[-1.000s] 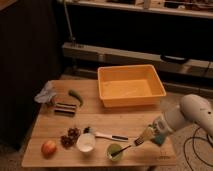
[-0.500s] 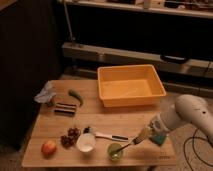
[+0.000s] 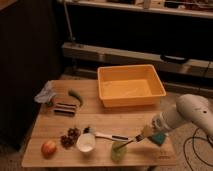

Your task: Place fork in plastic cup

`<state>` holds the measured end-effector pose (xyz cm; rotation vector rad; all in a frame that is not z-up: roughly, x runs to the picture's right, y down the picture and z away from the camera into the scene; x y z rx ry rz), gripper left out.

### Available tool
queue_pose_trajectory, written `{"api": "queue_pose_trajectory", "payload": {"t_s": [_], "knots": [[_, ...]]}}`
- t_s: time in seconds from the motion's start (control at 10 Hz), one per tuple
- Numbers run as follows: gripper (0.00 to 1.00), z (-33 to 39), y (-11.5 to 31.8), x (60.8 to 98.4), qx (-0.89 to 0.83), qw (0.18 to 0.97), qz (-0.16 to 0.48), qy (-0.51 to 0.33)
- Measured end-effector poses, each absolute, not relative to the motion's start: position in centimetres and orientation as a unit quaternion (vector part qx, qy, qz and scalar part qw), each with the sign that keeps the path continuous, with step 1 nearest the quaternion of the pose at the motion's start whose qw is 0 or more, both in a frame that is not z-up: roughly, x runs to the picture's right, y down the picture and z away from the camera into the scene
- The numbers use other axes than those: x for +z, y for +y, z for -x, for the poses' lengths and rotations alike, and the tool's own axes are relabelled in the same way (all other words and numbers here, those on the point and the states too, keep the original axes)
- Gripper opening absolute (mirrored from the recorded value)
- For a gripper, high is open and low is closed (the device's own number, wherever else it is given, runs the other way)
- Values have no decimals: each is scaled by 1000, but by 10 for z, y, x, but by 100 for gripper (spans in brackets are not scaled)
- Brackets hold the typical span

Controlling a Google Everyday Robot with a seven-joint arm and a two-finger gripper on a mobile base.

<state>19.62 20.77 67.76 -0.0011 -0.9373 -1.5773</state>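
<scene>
While the hand (image 3: 148, 134) hangs over the front right part of the bench (image 3: 102, 119), it is closed on the pale end of the fork (image 3: 131, 141), whose dark shaft slopes down and to the left toward the plastic cup (image 3: 118, 151). Compared with a second ago, the hand has eased a little lower and leftward, and the free end of the fork is still right at the cup's rim. The cup itself has tilted and shifted a little to the right; it stands near the front edge, just beside the white cup (image 3: 86, 142), with the white utensil (image 3: 107, 135) lying just behind them both. That puts the task close to its end. The tip looks to be just entering the cup's mouth, though whether it is inside or only above the rim is hard to make out. A light, low cup could tip if the fork leans on its wall, so release calls for the tip well down inside first.
</scene>
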Motion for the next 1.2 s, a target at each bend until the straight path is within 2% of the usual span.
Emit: {"api": "queue_pose_trajectory", "payload": {"t_s": [1.2], "knots": [[2, -180, 205, 644, -705, 571, -40, -419]]}}
